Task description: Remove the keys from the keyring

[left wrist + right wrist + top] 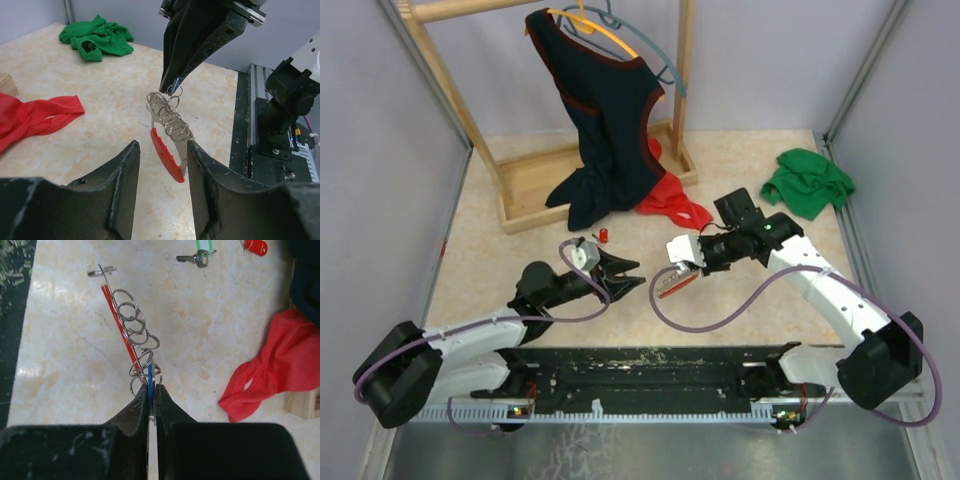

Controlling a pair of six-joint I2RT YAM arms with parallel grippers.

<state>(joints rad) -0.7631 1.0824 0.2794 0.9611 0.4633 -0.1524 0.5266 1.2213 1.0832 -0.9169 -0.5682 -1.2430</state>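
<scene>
My right gripper [151, 385] is shut on the blue key [149, 374] and holds it above the table. The keyring [136, 327], a chain of silvery rings with a red strip [119, 322], hangs from that key. In the left wrist view the red strip [166, 156] hangs just in front of my open, empty left gripper [162, 150], under the right gripper [174, 82]. In the top view the left gripper [628, 277] is just left of the keyring [672, 284]. A green key [199, 257] and a red key [255, 246] lie loose on the table.
A red cloth [672, 207] lies by a wooden rack's base [535, 185], and a dark garment [605, 120] hangs from the rack. A green cloth [810, 180] lies at the back right. A black rail [650, 365] runs along the near edge.
</scene>
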